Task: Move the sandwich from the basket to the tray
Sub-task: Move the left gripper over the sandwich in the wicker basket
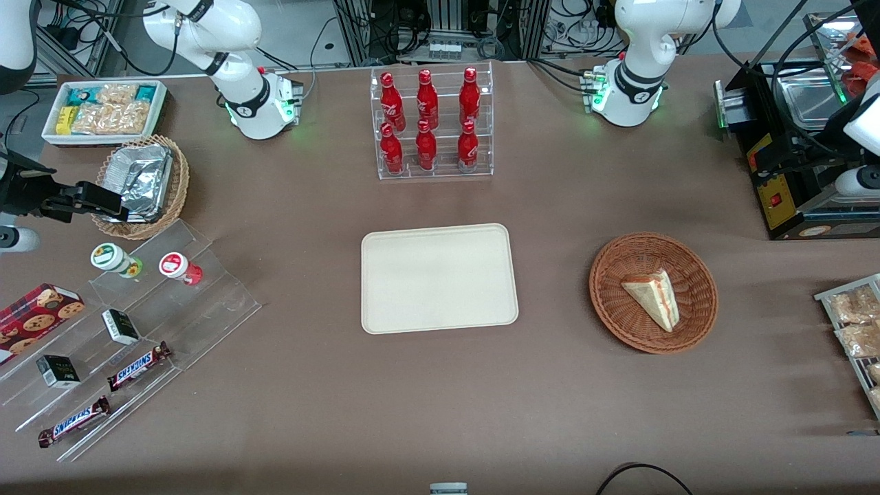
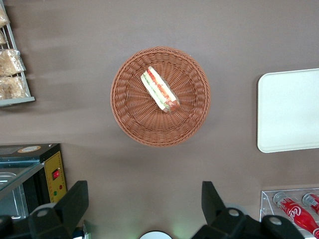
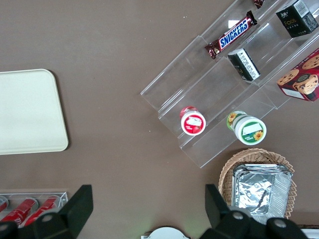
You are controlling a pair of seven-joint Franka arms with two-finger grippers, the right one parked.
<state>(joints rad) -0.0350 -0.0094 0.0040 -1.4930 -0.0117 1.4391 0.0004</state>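
Note:
The sandwich (image 1: pixel 653 297) (image 2: pixel 159 89), a tan bread wedge with red and green filling along its cut edge, lies in the round reddish-brown basket (image 1: pixel 619 309) (image 2: pixel 129 114). The cream tray (image 1: pixel 438 278) (image 2: pixel 289 109) lies flat at the table's middle, beside the basket, with nothing on it. My gripper (image 2: pixel 143 196) hangs high over bare table, farther from the front camera than the basket and well apart from it. It is open, its black fingers (image 2: pixel 77 196) spread wide with nothing between them.
A black machine (image 1: pixel 790 172) (image 2: pixel 35 169) stands beside the gripper at the working arm's end. A rack of snack packets (image 1: pixel 852 330) (image 2: pixel 12 69) sits at that end too. A clear rack of red bottles (image 1: pixel 430 124) stands farther back than the tray.

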